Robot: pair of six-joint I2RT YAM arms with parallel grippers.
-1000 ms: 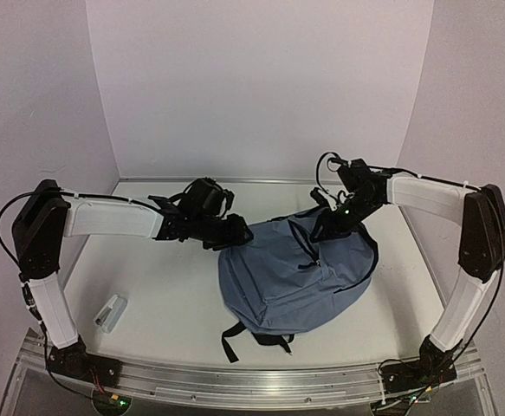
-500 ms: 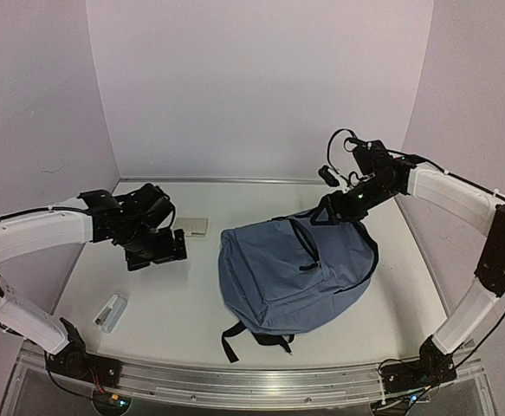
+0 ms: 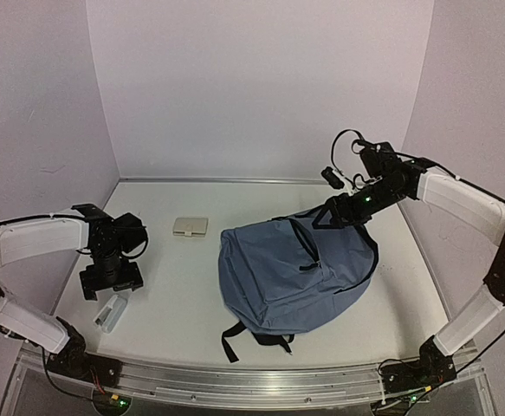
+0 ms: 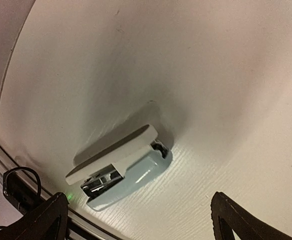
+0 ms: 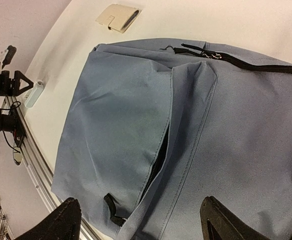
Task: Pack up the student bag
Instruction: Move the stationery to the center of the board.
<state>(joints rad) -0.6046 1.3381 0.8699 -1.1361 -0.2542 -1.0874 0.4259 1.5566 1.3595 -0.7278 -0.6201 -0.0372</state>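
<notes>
The slate-blue student bag (image 3: pixel 295 273) lies flat in the middle right of the table, black straps toward the near edge. Its front pocket zip (image 5: pixel 158 165) gapes partly open. My right gripper (image 3: pixel 334 212) hovers over the bag's far top edge, open and empty, with the fabric spread below it in the right wrist view (image 5: pixel 146 225). My left gripper (image 3: pixel 111 277) is open and empty at the near left. It hangs just above a pale-blue and white stapler (image 4: pixel 120 167), which lies on the table between the fingertips (image 4: pixel 246 220).
A small beige case lies on the table left of the bag's far end, also in the right wrist view (image 5: pixel 118 11). The stapler (image 3: pixel 111 312) is close to the metal rail (image 3: pixel 235 381) at the table's near edge.
My left arm has swung from the bag's left edge back to the near left, over the stapler, uncovering the beige case. My right gripper has lifted slightly at the bag's top.
</notes>
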